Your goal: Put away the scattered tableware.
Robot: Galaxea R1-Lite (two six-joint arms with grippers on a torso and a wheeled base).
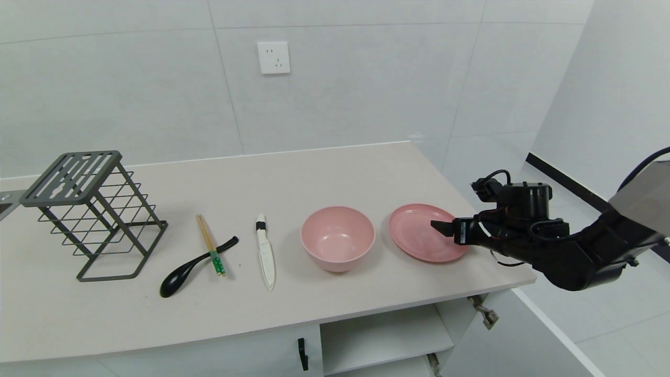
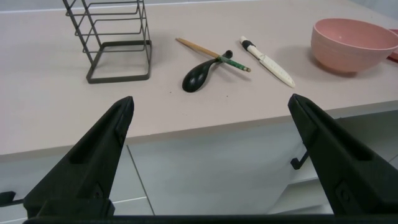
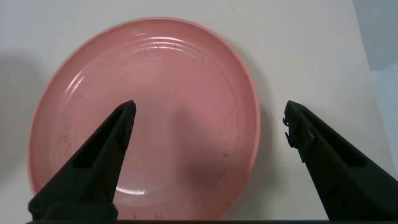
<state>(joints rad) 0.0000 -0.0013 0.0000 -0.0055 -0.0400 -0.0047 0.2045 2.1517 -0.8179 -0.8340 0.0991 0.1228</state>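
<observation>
Now my right gripper [image 3: 208, 107] hovers wide open over the shallow round pink plate [image 3: 155, 81] near the table's [image 1: 314, 173] right edge.

A pale beige counter [image 1: 324, 173] runs along a wall of large grey-white tiles [image 1: 398, 78]. A white wall socket [image 1: 273, 57] sits at 12 o'clock from the counter's middle. At 6 o'clock, below the front edge, a white cabinet front carries a small black handle [image 1: 302, 354]. At 5 o'clock an open compartment shows a white shelf [image 1: 382, 335], with a metal hinge [image 1: 484, 311] beside it. A dark skirting strip [image 1: 570, 183] runs at 3 o'clock. At 9 o'clock a grey metal edge [image 1: 8, 201] shows, possibly a sink.
</observation>
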